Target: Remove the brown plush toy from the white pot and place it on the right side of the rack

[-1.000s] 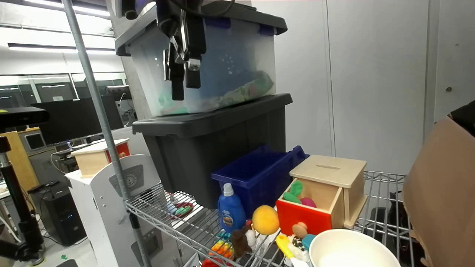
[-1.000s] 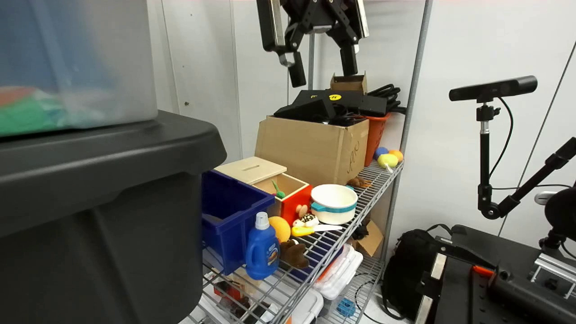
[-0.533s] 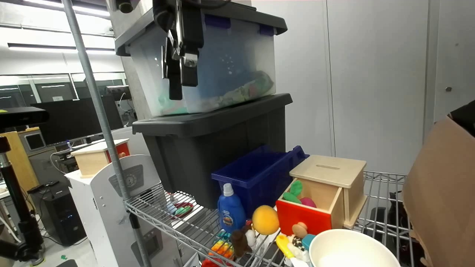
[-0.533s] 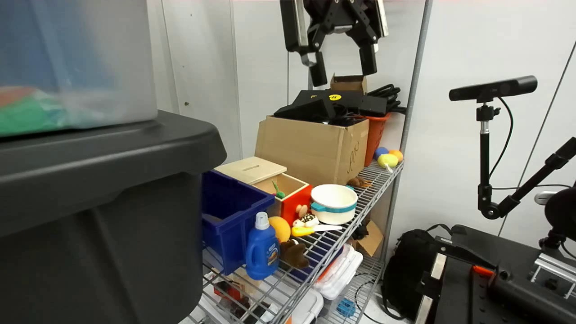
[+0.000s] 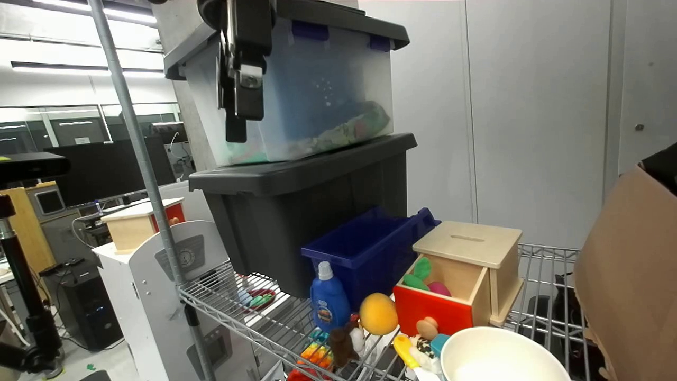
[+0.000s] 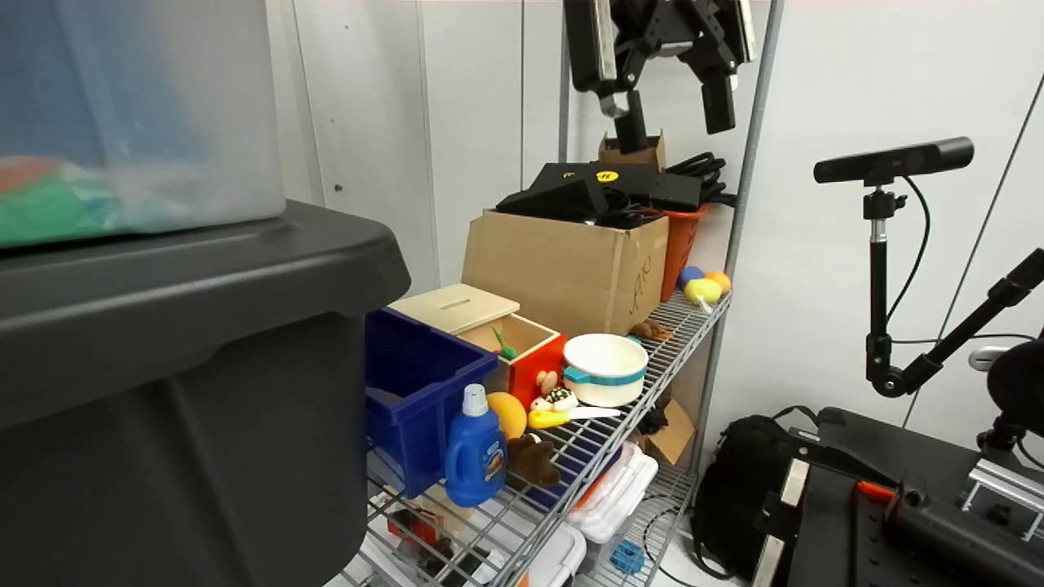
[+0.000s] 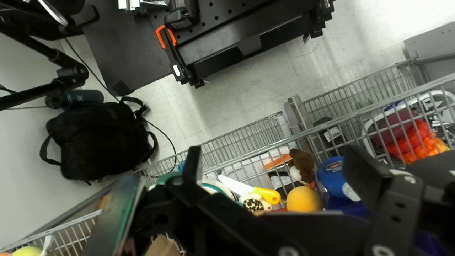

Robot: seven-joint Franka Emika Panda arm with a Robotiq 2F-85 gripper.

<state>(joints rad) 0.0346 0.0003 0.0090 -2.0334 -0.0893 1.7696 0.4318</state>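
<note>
So, your hand [image 6: 675, 126] hung in the air, well above the level of the rack [image 6: 683, 333], its jaws spread wide apart. Below, in the gap between them in the wrist view, you saw a yellow-handled knife [image 7: 249, 188], a spotted toy [image 7: 253, 205] and an orange ball [image 7: 304, 199] lying close together. Just beside the knife stood the white pot [image 6: 605, 395], upright, its teal band showing in an exterior view. The brown plush toy [image 6: 650, 329] was out on the rack's wires, just past the pot in that view and near the cardboard box [image 6: 546, 261]; you couldn't tell whether it touched the pot. Next to the pot came the wooden box [image 5: 470, 251] with its red drawer [image 5: 433, 308] pulled out, then the blue bin [image 5: 370, 275], with a blue bottle [image 5: 330, 299] in front and a darker brown toy [image 5: 344, 344] beside the bottle.
</note>
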